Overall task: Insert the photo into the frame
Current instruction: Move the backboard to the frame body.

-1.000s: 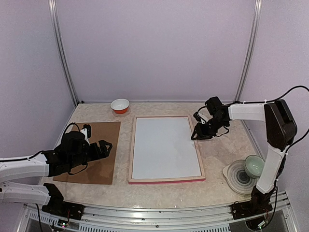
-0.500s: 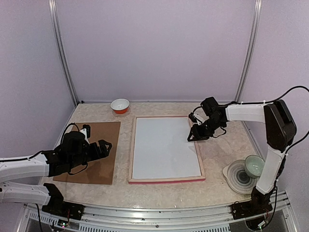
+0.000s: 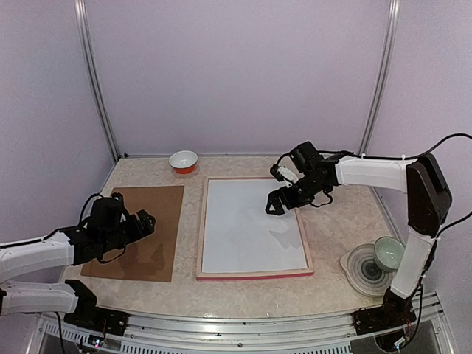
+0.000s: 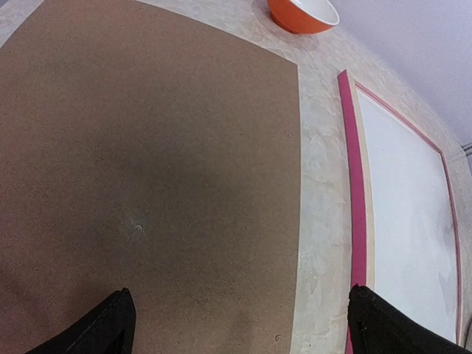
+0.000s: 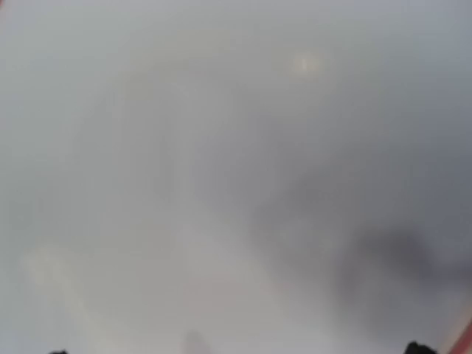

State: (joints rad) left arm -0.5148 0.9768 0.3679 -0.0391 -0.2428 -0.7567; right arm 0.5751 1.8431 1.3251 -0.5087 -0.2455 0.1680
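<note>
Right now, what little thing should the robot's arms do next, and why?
Probably the left end effector should drop onto the brown board and take hold of it. The frame already lies flat with a white sheet filling it, the board lies beside it uncovered, and that end effector hangs open right above the board. The right end effector is over the sheet.

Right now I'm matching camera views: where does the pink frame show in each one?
Top external: the frame lies mid-table, white sheet inside.
Left wrist: its pink edge runs down the right side.
Right wrist: only a pink sliver at the lower right corner.
Shared landmark, top and left wrist: the orange bowl.
</note>
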